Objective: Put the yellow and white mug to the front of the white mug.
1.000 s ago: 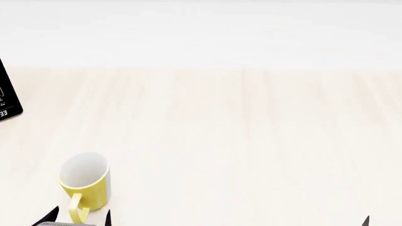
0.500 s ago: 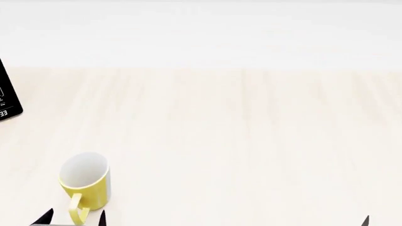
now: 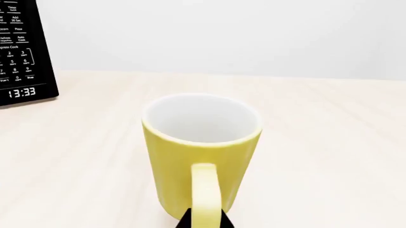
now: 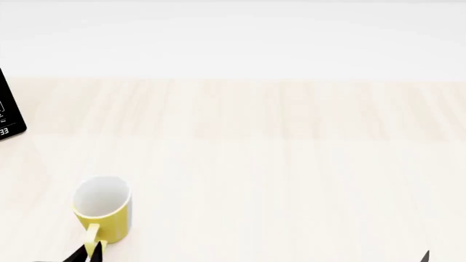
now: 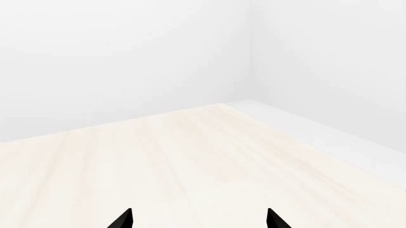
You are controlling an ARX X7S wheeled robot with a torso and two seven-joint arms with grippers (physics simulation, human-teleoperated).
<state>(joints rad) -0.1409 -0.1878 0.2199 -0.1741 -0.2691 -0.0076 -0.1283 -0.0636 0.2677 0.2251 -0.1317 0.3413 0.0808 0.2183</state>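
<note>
The yellow and white mug (image 4: pixel 102 210) stands upright on the pale wooden table at the front left, handle toward me; it also shows in the left wrist view (image 3: pixel 201 156). My left gripper (image 4: pixel 89 254) is shut on the mug's yellow handle (image 3: pixel 206 197), its black fingertips (image 3: pixel 185 219) pressed on either side. My right gripper (image 5: pixel 198 219) is open and empty over bare table; in the head view only one fingertip (image 4: pixel 425 255) shows at the bottom right. The white mug is out of view.
A black microwave panel with a clock display (image 3: pixel 22 52) stands at the left of the table, also at the left edge of the head view (image 4: pixel 9 112). A white wall (image 4: pixel 233 38) rises behind the table. The table's right edge (image 5: pixel 304 133) shows in the right wrist view.
My left gripper's fingers have closed from apart onto the mug's handle. The mug has shifted slightly to the right. The right gripper has not moved.
</note>
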